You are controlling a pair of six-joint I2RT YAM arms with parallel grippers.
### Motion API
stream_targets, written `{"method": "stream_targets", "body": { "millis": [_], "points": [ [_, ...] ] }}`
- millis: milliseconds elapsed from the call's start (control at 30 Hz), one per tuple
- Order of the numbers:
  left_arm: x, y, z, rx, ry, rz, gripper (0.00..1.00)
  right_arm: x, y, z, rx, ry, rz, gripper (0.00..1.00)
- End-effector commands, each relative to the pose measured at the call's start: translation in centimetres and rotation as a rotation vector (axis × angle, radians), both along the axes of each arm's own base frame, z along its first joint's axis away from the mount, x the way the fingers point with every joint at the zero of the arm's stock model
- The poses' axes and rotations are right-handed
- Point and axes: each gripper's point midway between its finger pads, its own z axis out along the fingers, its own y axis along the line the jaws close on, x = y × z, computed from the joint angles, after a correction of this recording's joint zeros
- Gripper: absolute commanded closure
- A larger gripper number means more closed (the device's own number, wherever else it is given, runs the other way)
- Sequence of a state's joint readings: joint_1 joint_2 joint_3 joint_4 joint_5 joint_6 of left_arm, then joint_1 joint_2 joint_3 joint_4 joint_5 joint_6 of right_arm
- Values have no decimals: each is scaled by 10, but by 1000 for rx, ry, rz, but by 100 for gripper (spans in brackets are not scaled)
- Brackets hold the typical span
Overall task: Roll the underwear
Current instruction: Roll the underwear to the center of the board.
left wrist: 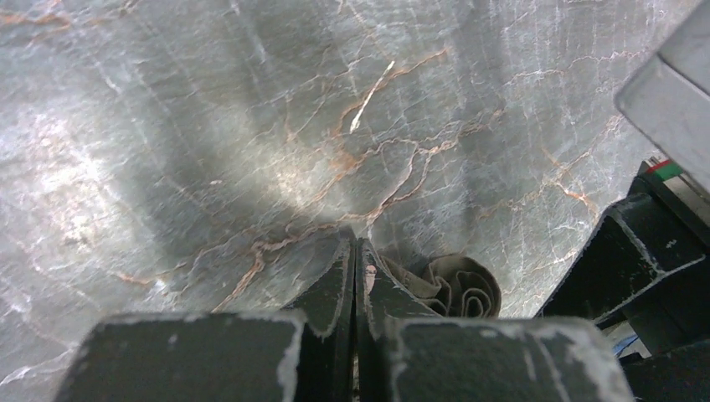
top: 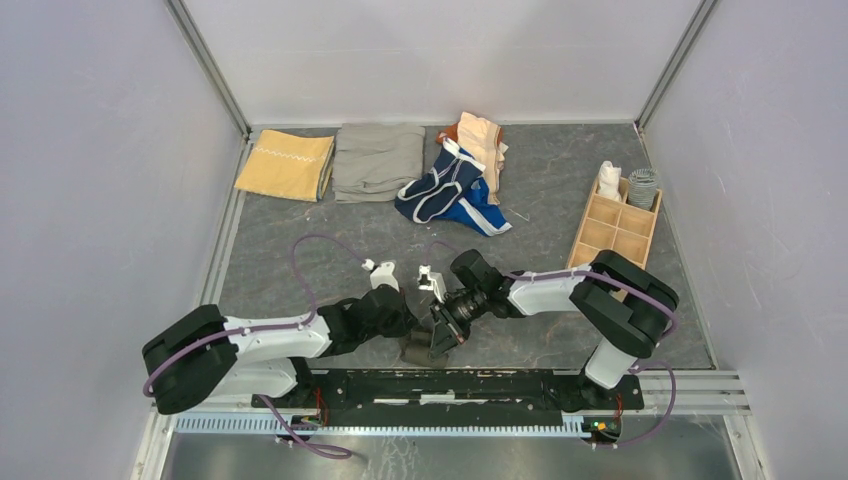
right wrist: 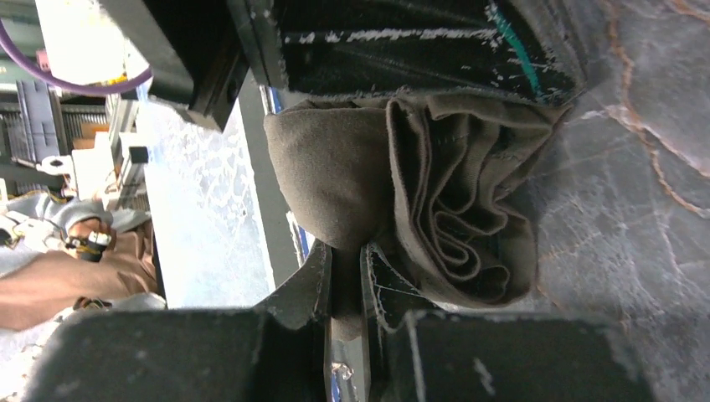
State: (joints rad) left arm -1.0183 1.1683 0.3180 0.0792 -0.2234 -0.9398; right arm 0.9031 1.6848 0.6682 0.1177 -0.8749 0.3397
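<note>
Grey, stone-veined mat [top: 300, 215] between pale walls. Well left of the wooden compartment tray [top: 603, 236], at the near edge: dark grey-brown underwear roll [right wrist: 452, 209], soft cloth coiled into tight spiral folds. Pinched on one loose fold by the right gripper [right wrist: 345, 260]. Just beside it, left gripper [left wrist: 355, 251], scuffed black fingers pressed flat together. Left of the tray's far end, crumpled navy, blue and peach pieces [top: 460, 180].
</note>
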Motion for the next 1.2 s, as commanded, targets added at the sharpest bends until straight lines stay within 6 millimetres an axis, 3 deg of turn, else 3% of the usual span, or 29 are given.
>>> {"method": "stream_targets", "body": {
  "millis": [0,167,433,600,900,1167],
  "points": [
    [11,-11,11,20,-57,-48,98,29,-8,-25,-106,-64,-175,100],
    [22,-5,37,13,-124,-1,98,38,-11,-31,-125,-47,-243,100],
    [23,16,75,-19,-210,50,98,49,-20,-45,-173,-55,-292,100],
    [9,3,99,-109,-252,-69,98,53,-22,-51,-192,-56,-300,100],
    [-25,-28,83,-171,-224,-245,98,57,-24,-57,-206,-31,-317,100],
    [-38,-44,74,-160,-208,-280,98,58,-30,-65,-229,-23,-320,100]
  ]
}}
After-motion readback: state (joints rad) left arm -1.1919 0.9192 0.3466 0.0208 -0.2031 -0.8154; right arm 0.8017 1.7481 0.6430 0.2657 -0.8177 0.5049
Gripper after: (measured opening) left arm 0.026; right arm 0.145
